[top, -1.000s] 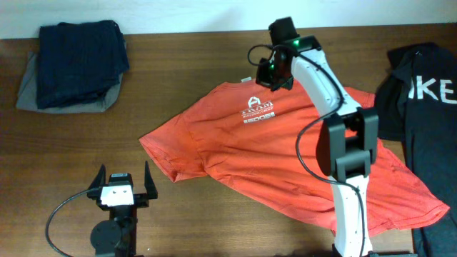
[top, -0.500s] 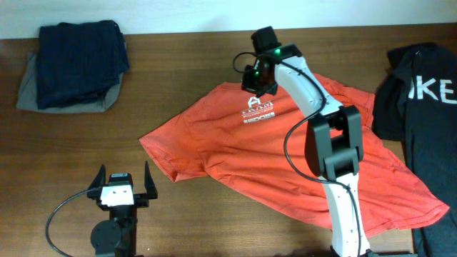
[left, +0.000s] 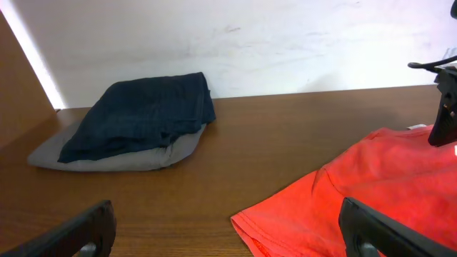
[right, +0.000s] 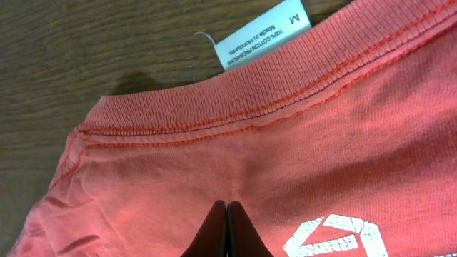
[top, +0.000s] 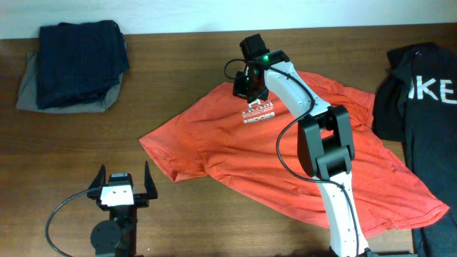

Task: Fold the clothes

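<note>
The orange-red T-shirt (top: pixel 285 157) lies spread and crumpled across the table's middle and right, white lettering (top: pixel 258 113) facing up. My right gripper (top: pixel 246 84) is down on it just below the collar. In the right wrist view its fingers (right: pixel 226 207) are shut together, with the shirt's fabric (right: pixel 321 143) lying smooth at the tips. The white size label (right: pixel 260 36) sticks out past the collar. My left gripper (top: pixel 123 187) is open and empty near the front edge, left of the shirt's sleeve (left: pixel 400 178).
A folded dark-blue garment on a grey one (top: pixel 78 61) lies at the back left and also shows in the left wrist view (left: pixel 143 118). A black garment with white letters (top: pixel 421 86) lies at the right edge. Bare wood (top: pixel 178 64) lies between the pile and the shirt.
My right gripper has moved left and slightly forward along the shirt's top edge to the collar. The shirt and the left arm have not moved.
</note>
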Controlling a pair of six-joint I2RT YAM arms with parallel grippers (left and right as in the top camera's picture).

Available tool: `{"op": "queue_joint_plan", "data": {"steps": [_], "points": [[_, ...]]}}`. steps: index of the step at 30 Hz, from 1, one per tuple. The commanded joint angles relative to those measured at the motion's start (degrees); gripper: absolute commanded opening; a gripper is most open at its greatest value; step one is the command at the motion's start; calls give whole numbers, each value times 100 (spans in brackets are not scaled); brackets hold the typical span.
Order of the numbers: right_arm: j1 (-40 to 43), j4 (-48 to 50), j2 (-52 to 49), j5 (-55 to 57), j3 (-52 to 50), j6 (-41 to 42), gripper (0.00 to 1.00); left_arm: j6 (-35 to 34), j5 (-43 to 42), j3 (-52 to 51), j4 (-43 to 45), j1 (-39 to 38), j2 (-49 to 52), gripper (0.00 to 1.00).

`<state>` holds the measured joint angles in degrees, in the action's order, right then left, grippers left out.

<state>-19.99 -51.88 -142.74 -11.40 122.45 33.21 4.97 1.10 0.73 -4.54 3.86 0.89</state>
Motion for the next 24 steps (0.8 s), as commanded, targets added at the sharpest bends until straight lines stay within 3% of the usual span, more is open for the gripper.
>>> {"op": "queue_joint_plan", "data": {"steps": [1, 24], "points": [[-66, 68, -149, 90, 61, 227, 4, 74, 20, -22, -13, 33, -48, 99], [-601, 442, -216, -15, 61, 378, 4, 74, 20, -22, -13, 33, -48, 99]]}}
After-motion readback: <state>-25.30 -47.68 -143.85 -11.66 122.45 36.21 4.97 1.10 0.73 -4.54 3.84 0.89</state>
